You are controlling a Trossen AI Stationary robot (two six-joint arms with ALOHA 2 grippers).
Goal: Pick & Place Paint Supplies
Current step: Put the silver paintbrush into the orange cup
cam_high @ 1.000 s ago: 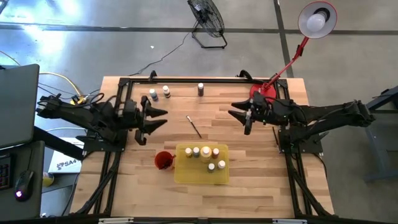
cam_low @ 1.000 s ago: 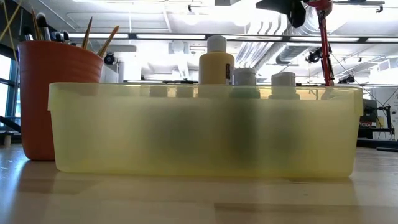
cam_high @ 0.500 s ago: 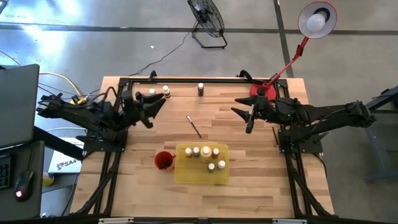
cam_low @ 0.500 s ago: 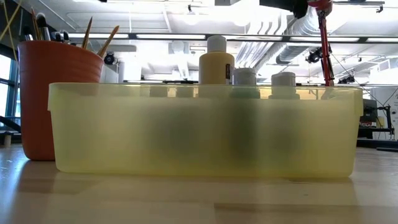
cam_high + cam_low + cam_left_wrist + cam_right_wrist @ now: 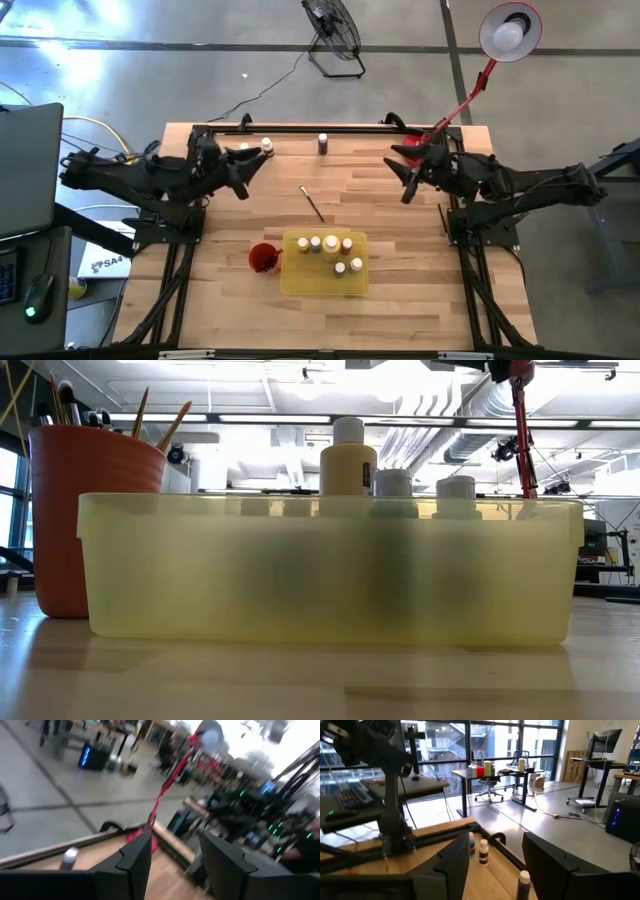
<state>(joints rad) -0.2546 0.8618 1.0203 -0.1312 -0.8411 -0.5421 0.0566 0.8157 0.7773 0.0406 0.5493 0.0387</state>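
Left tool (image 5: 243, 172) jaws apart, empty, raised by two small pale-capped paint bottles (image 5: 264, 146) at bench (image 5: 400, 290) far edge. Dark-bodied bottle (image 5: 322, 143) and thin dark paintbrush (image 5: 312, 203) mid-bench. Bottles likely light, rigid, slick; grip round body below cap. Other bottles sit in translucent yellow plastic tray (image 5: 300, 283). Right tool (image 5: 404, 180) jaws apart, empty, arm hovering level.

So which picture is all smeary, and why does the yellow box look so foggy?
The left wrist view is streaky with blur, even the red lamp. In the low view the yellow tray sits close, its cloudy wall turning the bottles behind it into dim smudges. The high view is sharp.
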